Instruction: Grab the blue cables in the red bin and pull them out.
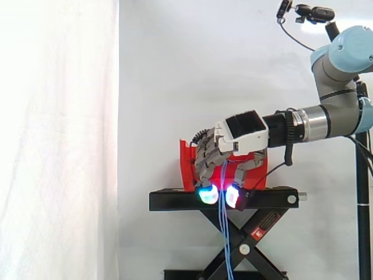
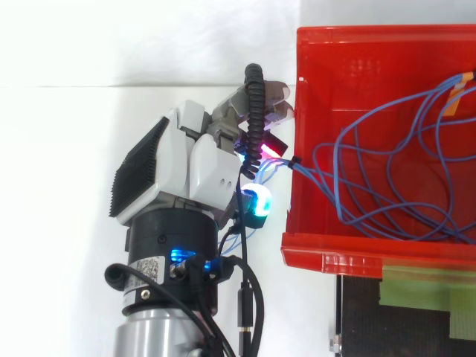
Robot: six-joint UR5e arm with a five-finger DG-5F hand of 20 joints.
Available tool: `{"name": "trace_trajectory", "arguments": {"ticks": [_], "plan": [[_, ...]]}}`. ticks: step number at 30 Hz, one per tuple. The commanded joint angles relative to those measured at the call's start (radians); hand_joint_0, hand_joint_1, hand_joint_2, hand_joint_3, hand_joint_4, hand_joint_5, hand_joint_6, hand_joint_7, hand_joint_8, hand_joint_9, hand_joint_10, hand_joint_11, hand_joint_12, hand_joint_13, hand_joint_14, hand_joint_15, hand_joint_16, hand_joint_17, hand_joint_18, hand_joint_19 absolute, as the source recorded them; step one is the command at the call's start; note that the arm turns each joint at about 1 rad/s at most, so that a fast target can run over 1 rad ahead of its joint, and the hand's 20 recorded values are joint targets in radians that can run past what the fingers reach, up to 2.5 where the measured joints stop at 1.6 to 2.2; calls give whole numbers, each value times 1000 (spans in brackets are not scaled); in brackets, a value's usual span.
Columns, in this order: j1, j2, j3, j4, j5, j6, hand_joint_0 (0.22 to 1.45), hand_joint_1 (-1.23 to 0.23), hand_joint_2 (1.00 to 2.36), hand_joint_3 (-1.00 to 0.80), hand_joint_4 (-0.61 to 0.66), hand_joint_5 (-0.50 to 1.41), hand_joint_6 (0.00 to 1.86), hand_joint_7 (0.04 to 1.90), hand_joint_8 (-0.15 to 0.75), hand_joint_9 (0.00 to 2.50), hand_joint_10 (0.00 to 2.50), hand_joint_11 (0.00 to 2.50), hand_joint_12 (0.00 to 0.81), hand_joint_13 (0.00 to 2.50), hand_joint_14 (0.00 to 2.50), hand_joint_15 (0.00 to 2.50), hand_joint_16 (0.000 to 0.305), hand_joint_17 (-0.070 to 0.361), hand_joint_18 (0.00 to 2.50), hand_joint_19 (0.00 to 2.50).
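Note:
The red bin (image 2: 335, 260) stands on a black scissor stand (image 1: 175, 200), with several thin blue cables (image 2: 311, 172) looped loosely inside it. The cables gather into a bundle that runs over the bin's left wall to my hand (image 2: 201, 160), just outside that wall. The hand's fingers are curled down around the bundle, and their tips (image 1: 207, 195) glow cyan and red in front of the stand's top plate. Below the hand (image 1: 236, 140) the blue cables (image 1: 224, 239) hang straight down past the stand. The red bin (image 1: 187, 166) is partly hidden behind the hand.
One cable carries an orange tag (image 2: 461, 78) near the bin's far right corner. A green pad (image 2: 416, 286) lies on the stand beside the bin. A white curtain hangs behind, and a camera mount (image 1: 309, 11) sits above the arm.

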Motion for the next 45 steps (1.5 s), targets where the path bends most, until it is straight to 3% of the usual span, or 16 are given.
{"name": "trace_trajectory", "arguments": {"ticks": [1, 8, 9, 12, 13, 22, 34, 45], "plan": [[0, 0, 1, 0, 0, 0, 761, -1003, 1000, -1000, -56, 548, 570, 582, 242, 775, 23, 860, 360, 783, 22, 653, 47, 105, 580, 545], [0, 0, 0, 3, -1, 0, 775, -1004, 1000, -1000, -72, 601, 459, 620, 231, 790, 23, 855, 353, 788, 24, 654, 46, 103, 587, 548], [-1, 0, 0, 3, -1, 0, 776, -1003, 1000, -1000, -72, 627, 326, 670, 231, 789, 22, 865, 356, 788, 24, 657, 46, 104, 586, 546], [0, 0, 1, 0, -12, 0, 774, -1002, 1000, -1000, -69, 657, 173, 715, 228, 783, 23, 849, 354, 787, 24, 661, 46, 103, 585, 553], [0, 0, 0, 0, -13, 0, 773, -1001, 1000, -1000, -61, 685, 0, 767, 230, 784, 23, 842, 353, 787, 24, 660, 46, 103, 584, 554], [0, 0, 1, 5, -13, -3, 772, -1001, 1000, -1000, -54, 642, 5, 692, 230, 772, 22, 822, 355, 788, 24, 663, 46, 104, 584, 556], [-3, 0, 0, 5, -13, -46, 775, -997, 1000, -1000, -66, 723, 40, 779, 232, 782, 22, 837, 354, 799, 24, 657, 46, 103, 594, 554], [-3, 0, 0, 2, -13, -46, 770, -974, 1000, -1000, -55, 742, 69, 774, 234, 806, 23, 826, 355, 804, 25, 656, 46, 103, 598, 552]]}}
